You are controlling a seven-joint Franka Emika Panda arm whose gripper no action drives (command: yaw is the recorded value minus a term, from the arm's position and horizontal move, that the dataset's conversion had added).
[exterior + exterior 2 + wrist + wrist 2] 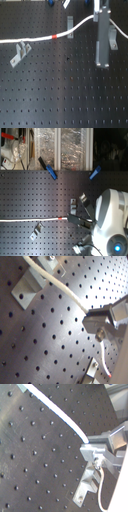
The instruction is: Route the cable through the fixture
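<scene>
The white cable (30,39) runs from the first exterior view's left edge across the black perforated board, its red band (55,37) near the middle. It rises to my gripper (98,19), which is shut on it. A further stretch trails off toward the first exterior view's right. Three metal brackets stand on the board: one (19,54) just below the cable at the left, one (70,22) beside the rising part, one (113,39) behind the gripper. Both wrist views show the cable (60,288) entering the fingers (95,451). In the second exterior view the cable (30,220) lies straight.
The black board (60,95) has holes all over. Blue clips (51,173) lie at its far edge in the second exterior view, with shelves of clutter (15,148) behind. The white arm body (110,223) fills the second exterior view's lower right.
</scene>
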